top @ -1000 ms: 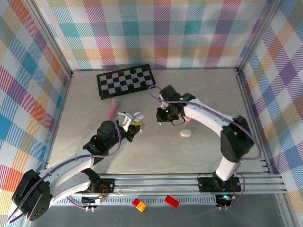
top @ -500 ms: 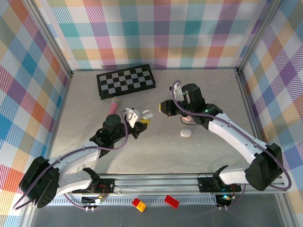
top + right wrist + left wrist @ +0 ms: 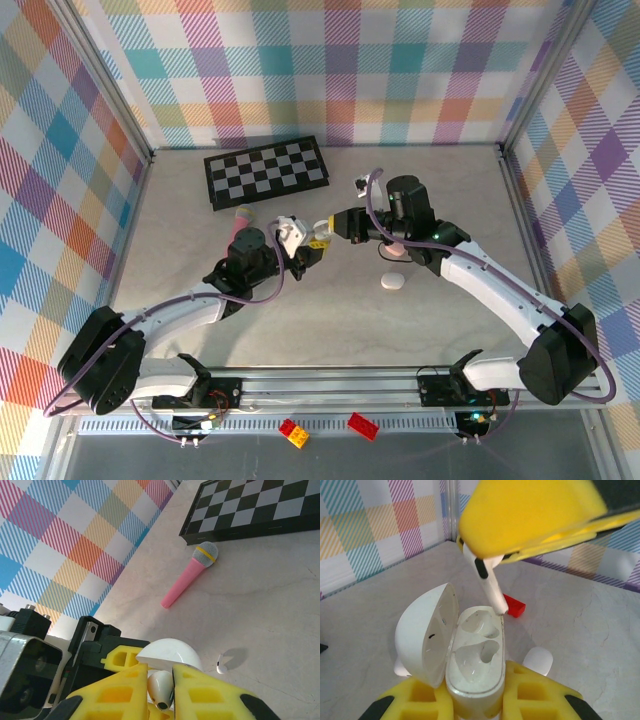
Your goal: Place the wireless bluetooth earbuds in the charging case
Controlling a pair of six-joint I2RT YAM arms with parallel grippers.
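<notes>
Insertion is only beginning: from above, the left gripper (image 3: pixel 303 247) is clamped on the open charging case (image 3: pixel 291 232) and the right gripper (image 3: pixel 333 226) meets it; from the left wrist, the earbud (image 3: pixel 489 585) pinched in the right jaws has its stem tip at the case rim, both hollows empty. From the right wrist, a second earbud (image 3: pixel 222 667) lies apart on the table (image 3: pixel 280 605); I judge that both remain to be seated.

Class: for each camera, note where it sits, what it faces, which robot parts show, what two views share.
Top external: above, behind the bases, looking down at the table; left arm, right arm.
Left wrist: on left arm, facing the open charging case in the left gripper.
Right wrist: on right arm, facing the earbud in the right gripper.
Shared: both wrist views show the earbud.
</notes>
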